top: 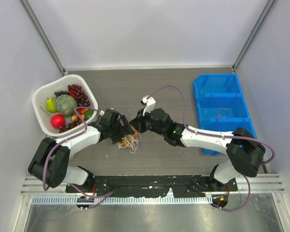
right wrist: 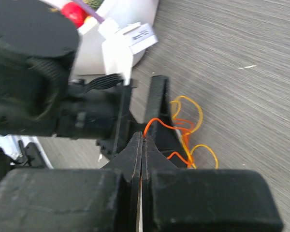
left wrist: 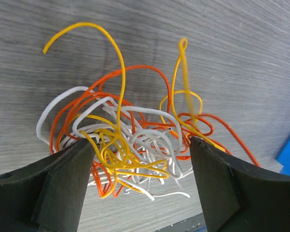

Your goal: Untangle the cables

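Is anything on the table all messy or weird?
Yes. The cables lie in one knotted heap on the table, orange, yellow and white strands looped through each other. The right gripper pinches one orange strand; the left gripper stands open around the heap.

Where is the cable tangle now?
Top view: the cables lie near centre, below where the left gripper and right gripper meet, right of the fruit basket.

Left tool (left wrist: pixel 142 157) spread wide, right tool (right wrist: pixel 142 142) pinched closed, both arms reaching toward each other.
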Robot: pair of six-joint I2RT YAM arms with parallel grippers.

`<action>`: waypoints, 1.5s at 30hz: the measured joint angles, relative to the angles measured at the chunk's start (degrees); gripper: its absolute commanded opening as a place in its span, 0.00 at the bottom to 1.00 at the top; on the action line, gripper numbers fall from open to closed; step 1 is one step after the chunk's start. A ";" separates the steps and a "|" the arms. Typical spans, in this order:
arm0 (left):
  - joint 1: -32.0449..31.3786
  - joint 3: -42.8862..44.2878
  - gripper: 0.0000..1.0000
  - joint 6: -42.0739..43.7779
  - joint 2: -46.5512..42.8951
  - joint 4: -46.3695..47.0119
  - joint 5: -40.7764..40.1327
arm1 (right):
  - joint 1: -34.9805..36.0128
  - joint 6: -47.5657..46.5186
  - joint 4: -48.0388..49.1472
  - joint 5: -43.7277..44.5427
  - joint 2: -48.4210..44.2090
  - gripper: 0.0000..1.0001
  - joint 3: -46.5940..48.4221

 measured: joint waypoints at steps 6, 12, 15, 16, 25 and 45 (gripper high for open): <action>2.34 1.75 0.81 -1.09 4.00 0.35 2.27 | 0.00 0.92 -2.84 -3.17 -5.57 0.01 0.52; 3.32 -1.75 0.80 -0.59 1.27 4.02 3.58 | 0.00 -1.84 -6.78 0.81 -18.88 0.00 5.55; 3.52 -2.91 0.80 -0.20 0.22 5.16 3.76 | 0.00 -4.00 -6.75 3.87 -25.07 0.01 8.15; 3.54 -3.15 0.80 -0.07 -0.02 5.40 3.80 | 0.00 -4.87 -6.69 5.01 -26.88 0.01 8.85; 4.24 -5.44 0.85 1.86 -3.76 5.68 4.22 | -1.44 -7.82 -10.40 15.30 -23.54 0.10 10.56; 4.92 -0.87 0.73 4.83 -7.85 5.05 13.22 | -20.31 1.84 -17.94 -19.71 17.81 0.60 12.57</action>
